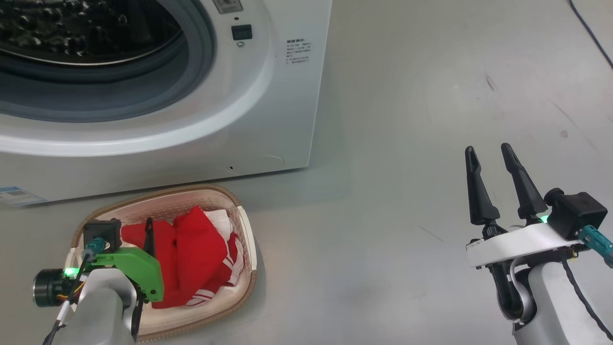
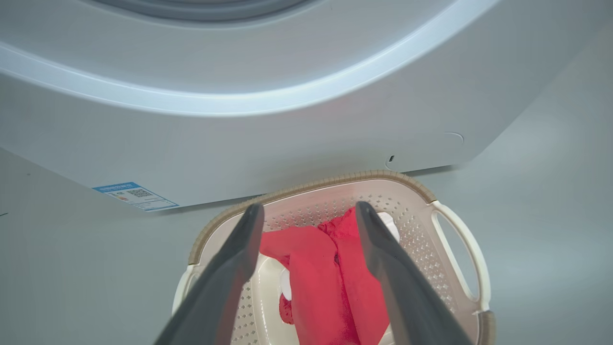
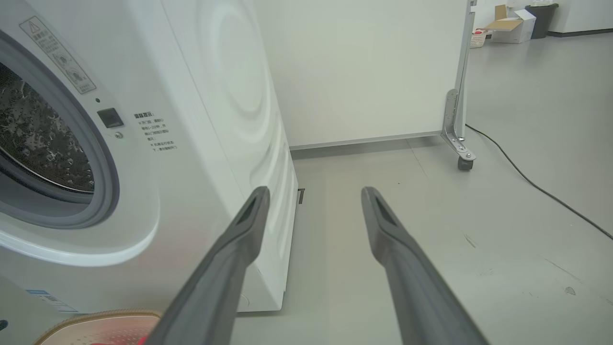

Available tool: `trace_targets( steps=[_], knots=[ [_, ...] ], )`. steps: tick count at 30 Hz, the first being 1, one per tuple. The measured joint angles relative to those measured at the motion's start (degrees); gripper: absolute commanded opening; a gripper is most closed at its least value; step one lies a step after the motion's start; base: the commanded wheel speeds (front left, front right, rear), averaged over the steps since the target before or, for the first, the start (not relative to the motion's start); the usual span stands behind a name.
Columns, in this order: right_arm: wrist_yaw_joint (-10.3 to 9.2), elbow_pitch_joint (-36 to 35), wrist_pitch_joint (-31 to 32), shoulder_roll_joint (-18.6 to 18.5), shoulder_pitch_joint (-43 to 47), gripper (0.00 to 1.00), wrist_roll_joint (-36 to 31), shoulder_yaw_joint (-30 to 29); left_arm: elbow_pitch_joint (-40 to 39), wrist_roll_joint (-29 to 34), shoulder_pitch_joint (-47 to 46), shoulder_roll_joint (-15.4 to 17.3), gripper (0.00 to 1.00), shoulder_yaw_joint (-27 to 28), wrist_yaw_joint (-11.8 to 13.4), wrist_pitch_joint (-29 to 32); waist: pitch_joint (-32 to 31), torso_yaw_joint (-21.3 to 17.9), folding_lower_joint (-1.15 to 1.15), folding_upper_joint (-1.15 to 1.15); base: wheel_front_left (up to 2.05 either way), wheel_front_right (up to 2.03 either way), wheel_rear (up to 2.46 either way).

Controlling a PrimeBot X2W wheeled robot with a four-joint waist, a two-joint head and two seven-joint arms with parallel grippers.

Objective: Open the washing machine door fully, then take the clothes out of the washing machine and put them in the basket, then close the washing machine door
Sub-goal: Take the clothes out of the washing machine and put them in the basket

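**Head view.** The left gripper [image 1: 146, 227] hangs directly over the basket [image 1: 210, 188], jaws spread and holding nothing. The clothes [image 1: 196, 249] lie in the basket, just beneath and beyond its fingers. The right gripper [image 1: 488, 149] is wide open and empty, well apart to the right. The washing machine [image 1: 268, 96] stands ahead of the left gripper with its drum mouth uncovered.

**Left wrist view.** The fingers are parted. The red clothes [image 2: 325, 278] show between and below them, not pinched. The machine's front rises just beyond the basket's far rim [image 2: 335, 181].

**Right wrist view.** The fingers are parted and empty, and the machine is ahead and to the left. The latch socket [image 3: 109, 117] sits on the edge of the opening nearest this gripper.

**Judgement.** The door probably hinges on the opposite side, out to the left of the left gripper. That would make the left arm the nearer one, and the closing swing would run from left to right.
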Motion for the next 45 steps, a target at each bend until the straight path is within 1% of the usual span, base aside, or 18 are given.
trace_targets(
  steps=[6,13,15,20,26,32,34,45],
  knots=[
    [0.0,0.9,0.0,-0.2,2.5,1.0,0.0,-1.3,-2.6,-0.3,0.0,-0.9,1.0,-0.4,-1.7,-0.8,-4.6,1.8,0.0,0.0,0.0,0.0,0.0],
    [-0.01,1.4,0.0,-0.3,5.5,1.0,0.1,-2.4,-6.5,-2.5,1.0,-1.4,1.0,0.5,-2.4,-0.8,-10.1,4.0,0.0,0.0,0.0,0.0,0.0],
    [-0.01,1.4,0.0,-0.3,6.5,1.0,0.1,-2.6,-8.9,-2.8,1.9,-1.4,1.0,0.7,-2.9,-0.8,-11.6,4.7,0.0,0.0,0.0,0.0,0.0],
    [-0.01,1.4,0.0,-0.3,8.7,1.0,0.1,-2.9,-15.2,-3.9,4.0,-1.6,1.0,1.4,-2.9,-0.8,-15.0,6.4,0.0,0.0,0.0,0.0,0.0],
    [-0.02,1.0,0.0,-0.2,10.8,1.0,0.1,-2.9,-20.7,-4.3,8.6,-1.6,1.0,1.6,-3.4,-0.8,-18.3,8.2,0.0,0.0,0.0,0.0,0.0],
    [-0.02,0.0,0.0,-0.1,11.8,1.0,0.1,-2.4,-25.8,-4.7,12.8,-1.6,1.0,1.6,-3.5,-0.9,-20.1,9.3,0.0,0.0,0.0,0.0,0.0],
    [-0.02,-0.4,0.0,-0.1,12.0,1.0,0.1,-2.3,-27.5,-4.7,15.0,-1.6,1.0,1.1,-3.9,-0.9,-20.5,9.5,0.0,0.0,0.0,0.0,0.0],
    [-0.02,-1.2,0.0,0.0,13.2,1.0,0.1,-1.9,-33.4,-4.8,20.6,-1.6,1.0,-1.2,-4.4,-0.9,-21.5,8.8,0.0,0.0,0.0,0.0,0.0]
  ],
)
